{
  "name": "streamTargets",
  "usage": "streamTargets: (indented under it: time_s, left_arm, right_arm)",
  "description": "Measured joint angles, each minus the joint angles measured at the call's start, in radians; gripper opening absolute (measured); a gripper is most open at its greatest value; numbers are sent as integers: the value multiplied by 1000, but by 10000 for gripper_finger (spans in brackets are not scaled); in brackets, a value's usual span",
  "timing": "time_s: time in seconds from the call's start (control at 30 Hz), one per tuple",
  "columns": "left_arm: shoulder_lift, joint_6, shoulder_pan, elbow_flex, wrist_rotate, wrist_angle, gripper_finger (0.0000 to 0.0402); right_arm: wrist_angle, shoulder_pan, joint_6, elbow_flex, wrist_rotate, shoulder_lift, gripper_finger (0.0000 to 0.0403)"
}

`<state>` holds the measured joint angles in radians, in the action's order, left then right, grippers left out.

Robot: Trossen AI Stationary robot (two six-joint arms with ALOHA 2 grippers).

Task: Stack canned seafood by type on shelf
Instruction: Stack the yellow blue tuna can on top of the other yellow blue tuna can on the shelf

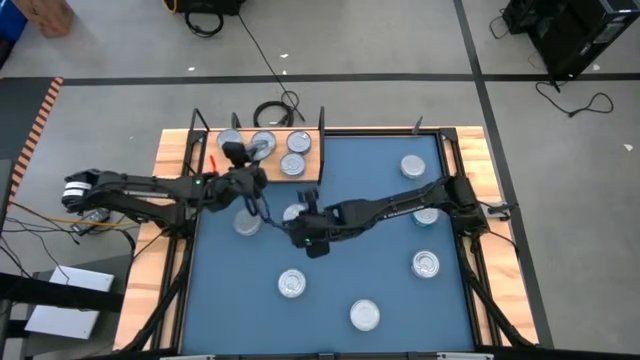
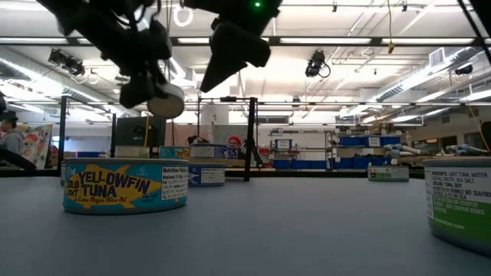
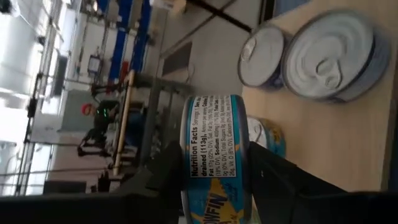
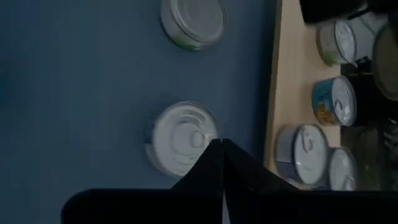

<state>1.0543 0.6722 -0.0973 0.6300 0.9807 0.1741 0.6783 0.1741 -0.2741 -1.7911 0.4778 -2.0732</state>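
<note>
Nearest tin: from my low camera the closest thing is a flat round tin with a green and white label, sitting flat on the blue mat, lid up.
Held tin: the left gripper pinches a small blue-labelled silver tin between its two dark fingers; I see it turned on edge, flat faces against the pads, label band facing the wrist camera.
Held tin's place: raised off the mat, over the near edge of the light-brown wooden shelf board with thin black posts.
Shelf contents: several round silver pull-tab tins lie flat on the board, lids up.
Right gripper: the right gripper has its fingers pressed together with nothing between them.
Tin by right gripper: a silver pull-tab tin lies flat on the mat just beside the closed fingertips, towards the shelf edge.
Loose tins: more silver tins lie scattered flat across the mat.
</note>
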Motion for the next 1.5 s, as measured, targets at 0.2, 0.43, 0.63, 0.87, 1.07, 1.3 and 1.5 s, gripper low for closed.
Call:
streamTargets:
  time_s: [0.2,0.43,0.63,0.87,1.07,1.3,1.5]
  left_arm:
    - [95,10,-73,0,-13,-98,153]
    - [187,7,-181,-1,-75,-173,153]
    - [281,84,-276,-2,-130,-304,153]
    - [371,132,-351,1,-172,-405,153]
    - [398,145,-357,1,-168,-423,154]
    - [405,133,-356,-4,-201,-366,208]
    - [402,107,-356,-2,-194,-326,214]
  right_arm:
    - [-262,54,84,297,-1,155,3]
    - [-565,124,178,609,51,311,2]
    - [-640,169,216,706,131,353,1]
    - [-638,182,230,724,165,353,0]
    - [-637,185,229,724,165,353,0]
    - [-636,190,229,724,166,353,0]
    - [-637,192,229,724,165,353,0]
